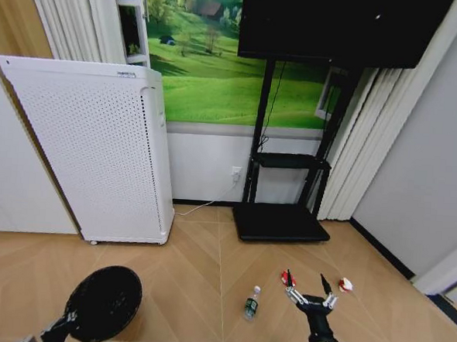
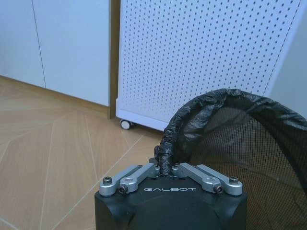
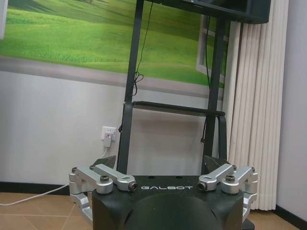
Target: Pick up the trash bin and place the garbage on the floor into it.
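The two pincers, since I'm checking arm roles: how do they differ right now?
The left pincer is shut on the trash bin rim; the right pincer is spread open and empty. The left one is beside the white cabinet; the right one is over the floor litter. Both point forward.

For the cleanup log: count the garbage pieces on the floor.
3: a bottle left of the right gripper, one red-white scrap by its left fingertip, another to its right.
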Robot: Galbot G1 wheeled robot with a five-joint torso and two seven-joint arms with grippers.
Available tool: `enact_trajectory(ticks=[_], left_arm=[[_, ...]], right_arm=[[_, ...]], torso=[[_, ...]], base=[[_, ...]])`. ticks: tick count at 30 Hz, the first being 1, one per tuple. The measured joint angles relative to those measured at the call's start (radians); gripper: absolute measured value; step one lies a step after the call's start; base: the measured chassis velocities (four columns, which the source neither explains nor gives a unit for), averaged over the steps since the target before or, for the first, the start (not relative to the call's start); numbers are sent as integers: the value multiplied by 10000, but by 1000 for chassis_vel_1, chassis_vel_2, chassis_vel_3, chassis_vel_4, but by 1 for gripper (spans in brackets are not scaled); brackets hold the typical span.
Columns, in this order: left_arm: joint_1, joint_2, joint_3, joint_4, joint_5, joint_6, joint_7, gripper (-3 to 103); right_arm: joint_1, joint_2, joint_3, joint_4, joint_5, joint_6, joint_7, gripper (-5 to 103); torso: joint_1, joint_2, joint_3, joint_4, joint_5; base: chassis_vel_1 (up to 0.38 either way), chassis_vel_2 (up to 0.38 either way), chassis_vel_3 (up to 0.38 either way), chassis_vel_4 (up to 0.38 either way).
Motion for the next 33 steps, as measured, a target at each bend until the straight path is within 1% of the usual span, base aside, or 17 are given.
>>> enact_trajectory(ticks=[1, 3, 4, 6, 8, 13, 16, 22, 28, 32, 33], left_arm=[[0, 0, 0, 0, 0, 0, 0, 4], [68, -196, -47, -186, 10, -358, -123, 4], [68, -196, -47, -186, 10, -358, -123, 4], [261, -415, -112, -410, 196, -685, -191, 4], [349, -461, -145, -487, 285, -779, -141, 4], [733, -648, -327, -902, 799, -1195, 222, 4], [829, -746, -343, -1031, 953, -1313, 295, 4], [866, -795, -343, -1077, 1010, -1346, 314, 4], [952, -928, -323, -1166, 1098, -1378, 338, 4], [995, -934, -333, -1166, 1096, -1430, 379, 4], [1016, -946, -333, -1166, 1098, -1478, 406, 4]], right_arm=[[0, 0, 0, 0, 0, 0, 0, 100], [2, 110, -43, -148, -347, 223, 13, 100], [2, 110, -43, -148, -347, 223, 13, 100], [-16, 209, -107, -267, -597, 276, -27, 100], [-29, 229, -126, -297, -710, 262, -66, 100], [4, 252, -193, -436, -1183, 101, -116, 100], [36, 238, -223, -466, -1204, 100, -116, 100], [48, 223, -231, -477, -1199, 99, -117, 100], [93, 125, -268, -562, -1117, 100, -117, 100], [205, 6, -343, -680, -978, 60, -117, 100], [370, -101, -382, -784, -824, -40, -93, 100]], torso=[[0, 0, 0, 0, 0], [0, 0, 0, -1, 0], [0, 0, 0, -1, 0], [0, 0, 0, 0, 0], [0, 0, 0, 0, 0], [0, 1, 0, 0, 0], [0, 1, 0, 0, 1], [0, 0, 0, 0, 0], [0, 1, 0, 0, 1], [-1, 1, 0, 0, 2], [-1, 1, -1, 0, -3]], base=[[0, 0, 0, 0], [0, 0, 0, 0], [0, 0, 0, 0], [0, 0, 0, 0], [0, 0, 0, 0], [0, 0, 0, 0], [0, 0, 0, 0], [7, 6, -5, -9], [104, 109, -115, -125], [157, 136, -153, -160], [124, 112, -146, -146]])
